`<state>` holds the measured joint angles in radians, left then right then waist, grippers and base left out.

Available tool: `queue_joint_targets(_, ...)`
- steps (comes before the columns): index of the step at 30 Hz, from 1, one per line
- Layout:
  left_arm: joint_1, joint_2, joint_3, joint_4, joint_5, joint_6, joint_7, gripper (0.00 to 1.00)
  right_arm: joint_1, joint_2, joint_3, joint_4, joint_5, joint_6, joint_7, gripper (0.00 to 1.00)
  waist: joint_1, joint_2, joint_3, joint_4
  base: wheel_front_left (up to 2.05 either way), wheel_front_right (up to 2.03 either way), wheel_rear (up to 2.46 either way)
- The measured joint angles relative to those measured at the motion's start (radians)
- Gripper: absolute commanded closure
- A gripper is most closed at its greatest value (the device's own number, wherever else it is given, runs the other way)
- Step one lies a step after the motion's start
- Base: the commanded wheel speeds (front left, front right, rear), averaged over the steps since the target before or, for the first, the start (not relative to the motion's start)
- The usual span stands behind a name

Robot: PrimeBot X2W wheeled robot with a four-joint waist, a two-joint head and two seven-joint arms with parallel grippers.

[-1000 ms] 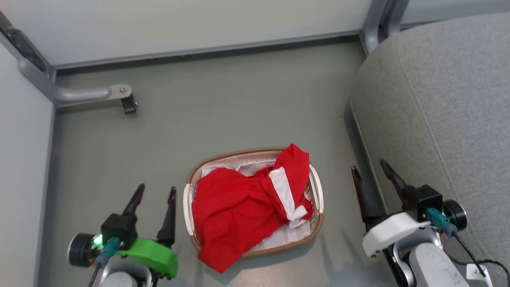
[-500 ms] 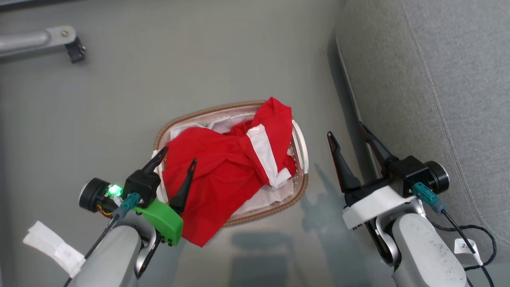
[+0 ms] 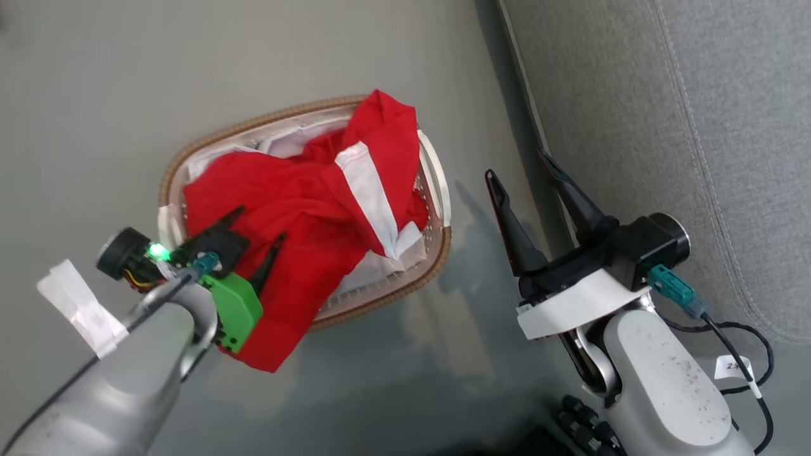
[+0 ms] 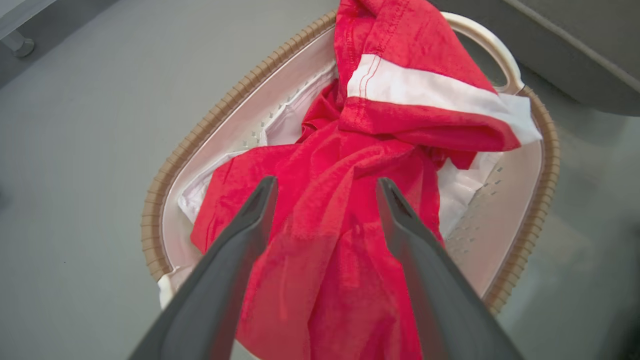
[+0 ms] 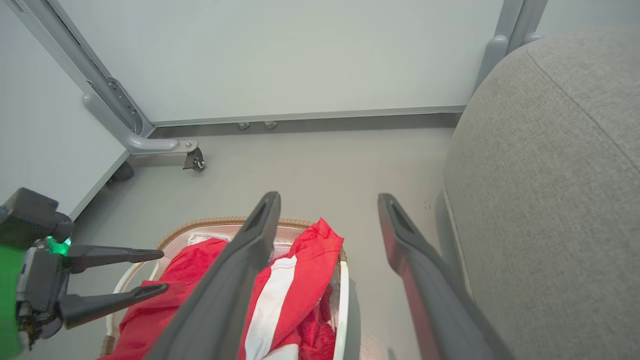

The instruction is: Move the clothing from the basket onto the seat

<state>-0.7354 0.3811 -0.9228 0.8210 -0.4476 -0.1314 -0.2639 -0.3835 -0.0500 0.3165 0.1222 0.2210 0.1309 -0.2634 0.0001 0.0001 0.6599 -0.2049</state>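
Most of the clothing is lying bunched inside the basket, which is sitting on the floor near the seat. In the head view the red heap is running lengthwise from a hem at lower left, spilling out over the near rim, up to a peak draping on the far right rim. Its white band is slanting across that line. The basket's own long axis is lying handle to handle, across that view. The left hand is hovering over the red fabric with fingers spread wide, gripping nothing; whether the tips are touching cloth I cannot tell. The right hand is hanging between basket and seat, equally wide open and empty, fingers pointing away from the robot.
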Motion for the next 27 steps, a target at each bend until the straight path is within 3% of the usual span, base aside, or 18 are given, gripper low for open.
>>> queue_joint_targets(13,-0.188,0.02,-0.225,0.264,-0.007,0.0,0.07,0.0,-0.017,0.0,0.053,-0.027,0.045,0.0,0.0,0.0,0.0001,0.0,0.166,-0.085,0.0,0.0,0.0)
queue_joint_targets(24,-0.248,-0.016,-0.302,0.361,-0.038,0.0,0.155,0.0,-0.014,0.001,0.091,-0.029,0.07,0.0,0.0,0.0,0.0001,0.0,0.218,-0.138,0.0,0.0,0.0)
queue_joint_targets(26,-0.245,-0.02,-0.311,0.352,-0.06,0.0,0.167,0.81,-0.014,0.0,0.105,-0.026,0.075,0.0,0.0,0.0,0.0001,0.0,0.216,-0.143,0.0,0.0,0.0)
queue_joint_targets(27,-0.241,-0.02,-0.318,0.347,-0.063,0.0,0.176,1.0,-0.014,0.001,0.113,-0.022,0.075,0.0,0.0,0.0,0.0,0.0,0.213,-0.145,0.0,0.0,0.0)
